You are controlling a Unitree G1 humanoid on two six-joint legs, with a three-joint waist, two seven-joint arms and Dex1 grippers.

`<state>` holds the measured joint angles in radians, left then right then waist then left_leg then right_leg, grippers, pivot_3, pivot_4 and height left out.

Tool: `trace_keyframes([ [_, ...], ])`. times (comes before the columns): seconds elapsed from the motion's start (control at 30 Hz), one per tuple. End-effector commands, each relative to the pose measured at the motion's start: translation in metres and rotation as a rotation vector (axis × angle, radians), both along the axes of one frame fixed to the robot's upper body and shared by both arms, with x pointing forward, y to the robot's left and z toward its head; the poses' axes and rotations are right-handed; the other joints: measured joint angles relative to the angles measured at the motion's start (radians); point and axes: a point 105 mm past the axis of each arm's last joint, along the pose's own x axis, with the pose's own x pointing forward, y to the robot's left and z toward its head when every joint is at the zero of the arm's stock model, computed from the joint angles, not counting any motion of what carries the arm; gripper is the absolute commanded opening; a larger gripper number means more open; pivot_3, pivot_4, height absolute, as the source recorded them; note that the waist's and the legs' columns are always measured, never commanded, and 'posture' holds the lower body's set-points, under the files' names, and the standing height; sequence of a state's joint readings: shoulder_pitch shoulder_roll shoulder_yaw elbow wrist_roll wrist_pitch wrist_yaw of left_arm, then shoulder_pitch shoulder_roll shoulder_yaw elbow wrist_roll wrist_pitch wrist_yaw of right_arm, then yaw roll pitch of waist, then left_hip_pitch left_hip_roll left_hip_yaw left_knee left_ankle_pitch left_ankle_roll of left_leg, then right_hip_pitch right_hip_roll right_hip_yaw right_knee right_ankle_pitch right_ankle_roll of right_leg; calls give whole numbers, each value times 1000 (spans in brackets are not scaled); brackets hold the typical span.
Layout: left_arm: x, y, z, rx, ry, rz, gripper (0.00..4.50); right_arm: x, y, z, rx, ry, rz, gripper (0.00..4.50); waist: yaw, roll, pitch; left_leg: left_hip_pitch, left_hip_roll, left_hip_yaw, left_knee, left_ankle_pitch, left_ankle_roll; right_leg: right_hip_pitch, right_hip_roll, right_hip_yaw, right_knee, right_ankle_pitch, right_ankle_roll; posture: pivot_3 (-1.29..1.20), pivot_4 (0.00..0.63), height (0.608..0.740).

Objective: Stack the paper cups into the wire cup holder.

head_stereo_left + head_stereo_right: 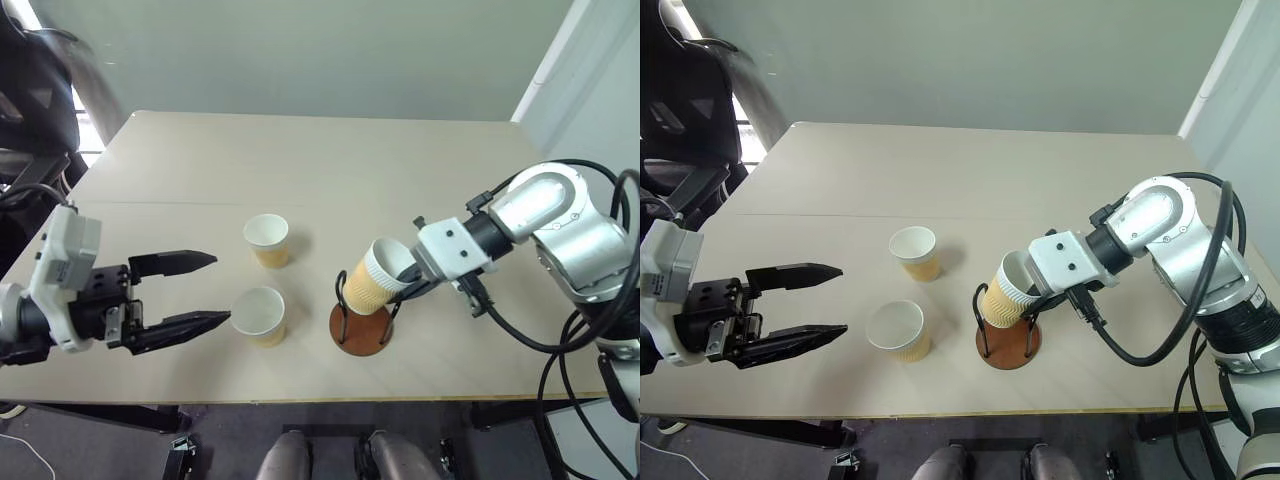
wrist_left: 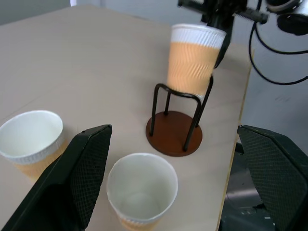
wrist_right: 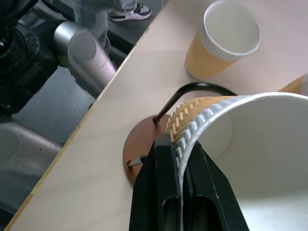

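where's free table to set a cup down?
Far half of the table beyond the far cup is bare. Crowded: near cup, wire holder, right gripper shut on a tilted cup, open left gripper.

No lettering, label, brand, number or sign can be read on anything in these views.

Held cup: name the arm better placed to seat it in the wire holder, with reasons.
Right. The right gripper is shut on the cup's rim, tilted just above the wire cup holder. The left gripper is open and empty beside the nearer loose cup.
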<state>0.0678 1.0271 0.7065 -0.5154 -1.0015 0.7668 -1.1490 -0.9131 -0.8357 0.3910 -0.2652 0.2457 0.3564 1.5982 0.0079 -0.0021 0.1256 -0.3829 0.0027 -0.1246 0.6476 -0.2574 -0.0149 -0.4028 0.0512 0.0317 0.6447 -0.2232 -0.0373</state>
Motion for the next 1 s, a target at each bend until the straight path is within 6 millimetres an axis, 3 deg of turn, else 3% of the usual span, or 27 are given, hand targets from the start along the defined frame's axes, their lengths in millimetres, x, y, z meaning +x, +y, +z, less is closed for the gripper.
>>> trace_keyframes([
  [0.03, -5, -4, 11, -26, -73, -11, 4500, 0, 3, 3, -9, -23, 16, 18, 0, 0, 0, 0, 0, 0, 0, 0, 0, 0, 0, 0, 0, 0, 0, 0, 150, 740],
  [0.8, -9, -3, 8, -10, -77, 19, 4500, -4, 9, -5, -22, -22, 65, 18, -1, 0, 0, 0, 0, 0, 0, 0, 0, 0, 0, 0, 0, 0, 0, 0, 150, 740],
  [0.9, -9, -2, 8, -9, -78, 22, 4500, -3, 8, -6, -23, -25, 67, 599, -1, 0, 0, 0, 0, 0, 0, 0, 0, 0, 0, 0, 0, 0, -1, 0, 150, 740],
  [1.0, -9, -2, 9, -9, -79, 24, 4500, -1, 8, -7, -22, -33, 65, 1571, -1, 0, 0, 0, 0, 0, 0, 0, 0, 0, 0, 0, 0, 0, -1, 0, 150, 740],
])
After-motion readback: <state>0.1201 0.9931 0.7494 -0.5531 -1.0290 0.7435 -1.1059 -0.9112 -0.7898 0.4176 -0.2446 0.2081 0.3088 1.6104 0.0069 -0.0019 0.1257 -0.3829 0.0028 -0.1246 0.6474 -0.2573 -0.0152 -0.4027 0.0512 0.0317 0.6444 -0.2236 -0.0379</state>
